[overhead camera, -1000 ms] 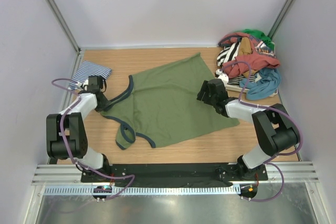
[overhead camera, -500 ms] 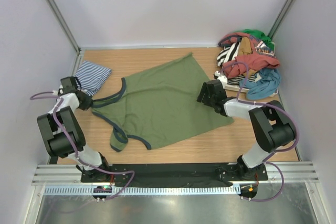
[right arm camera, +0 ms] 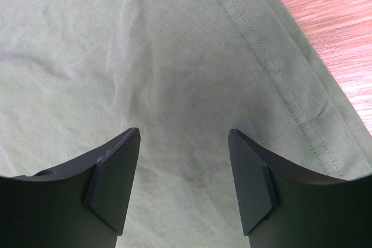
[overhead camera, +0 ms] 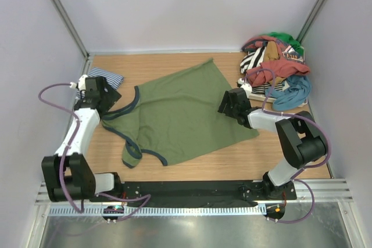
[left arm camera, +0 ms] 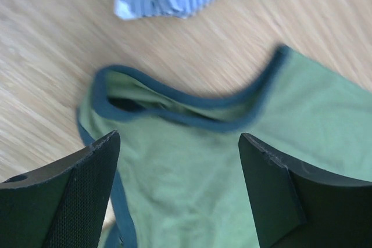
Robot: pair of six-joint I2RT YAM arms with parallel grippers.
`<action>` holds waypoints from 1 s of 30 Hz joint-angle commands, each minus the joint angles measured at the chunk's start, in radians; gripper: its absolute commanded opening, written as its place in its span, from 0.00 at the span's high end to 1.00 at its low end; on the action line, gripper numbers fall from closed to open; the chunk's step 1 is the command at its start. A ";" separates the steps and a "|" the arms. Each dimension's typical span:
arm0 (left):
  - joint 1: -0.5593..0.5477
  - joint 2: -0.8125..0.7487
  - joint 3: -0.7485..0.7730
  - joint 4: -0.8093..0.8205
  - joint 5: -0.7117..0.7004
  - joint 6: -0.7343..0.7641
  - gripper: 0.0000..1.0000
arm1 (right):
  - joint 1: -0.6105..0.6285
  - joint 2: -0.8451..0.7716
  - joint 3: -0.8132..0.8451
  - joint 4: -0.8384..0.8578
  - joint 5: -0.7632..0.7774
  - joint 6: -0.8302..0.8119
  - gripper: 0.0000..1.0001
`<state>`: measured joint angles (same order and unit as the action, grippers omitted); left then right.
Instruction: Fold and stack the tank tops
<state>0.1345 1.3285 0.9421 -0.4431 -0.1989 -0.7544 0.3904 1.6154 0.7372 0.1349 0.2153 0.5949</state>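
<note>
In the middle of the scene, olive green tank top (overhead camera: pixel 183 114), spread mostly flat and turned at an angle, hem toward the right, navy-trimmed straps toward the left. Just beyond its far strap, striped tank top (overhead camera: pixel 109 77), folded small, near the far left corner. Above that strap, left gripper (overhead camera: pixel 96 92), jaws spread wide, nothing between them, cloth lying loose underneath. At the right side of the olive top, near the stitched hem, right gripper (overhead camera: pixel 230 104), jaws likewise parted over flat cloth, nothing pinched. Under everything, wooden table (overhead camera: pixel 232 155), light brown grain. In the far right corner, heaped pile of clothes (overhead camera: pixel 274 72): red, blue, green, black-and-white. Around three sides, plain pale walls (overhead camera: pixel 174 10) with metal corner posts. Along the near edge, metal rail (overhead camera: pixel 334 189) and the two arm bases.
</note>
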 commanded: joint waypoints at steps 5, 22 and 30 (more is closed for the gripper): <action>-0.234 -0.062 0.037 -0.132 -0.044 0.092 0.28 | -0.001 -0.003 0.034 0.028 0.016 0.014 0.31; -0.374 0.328 0.093 -0.121 -0.126 0.129 0.73 | -0.022 0.020 0.041 0.005 0.019 0.031 0.32; -0.274 0.275 0.031 -0.077 -0.108 0.116 0.92 | -0.033 0.047 0.054 -0.017 0.022 0.040 0.31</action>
<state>-0.1795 1.6604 0.9897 -0.5522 -0.2810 -0.6369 0.3641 1.6371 0.7551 0.1337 0.2153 0.6205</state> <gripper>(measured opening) 0.087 0.685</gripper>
